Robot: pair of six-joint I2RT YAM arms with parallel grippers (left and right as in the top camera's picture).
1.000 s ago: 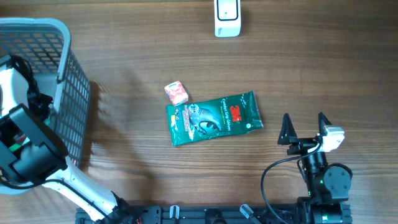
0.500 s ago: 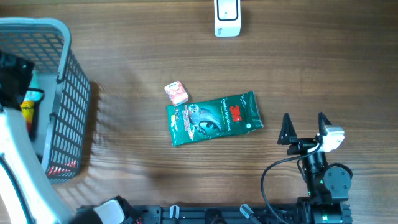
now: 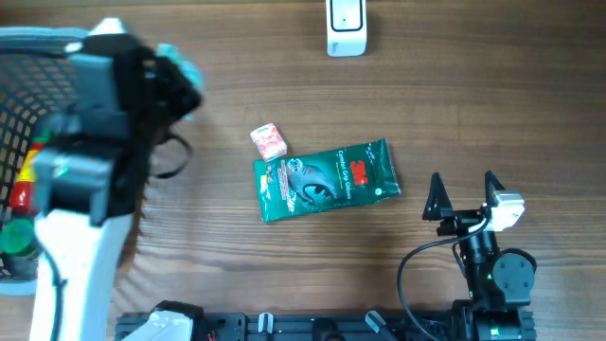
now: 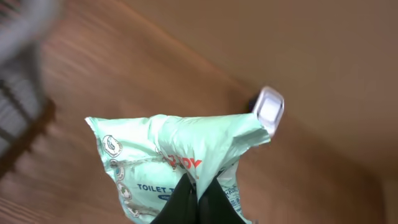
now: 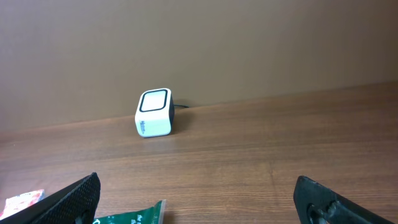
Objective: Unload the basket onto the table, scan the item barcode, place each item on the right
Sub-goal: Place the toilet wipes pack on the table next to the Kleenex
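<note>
The left gripper [image 4: 195, 198], jaws pinched tight on a pale green tissue packet [image 4: 168, 155], holds it aloft at the far left by the basket [image 3: 24, 38]; I judge it should carry the packet right to the far scanner [image 3: 346, 26] and turn the barcode face, unseen in any view, squarely to its window. The left wrist view shows grip and print, a mere blur overhead; overhead places the right gripper [image 3: 462, 188], wide open and empty, at near right
</note>
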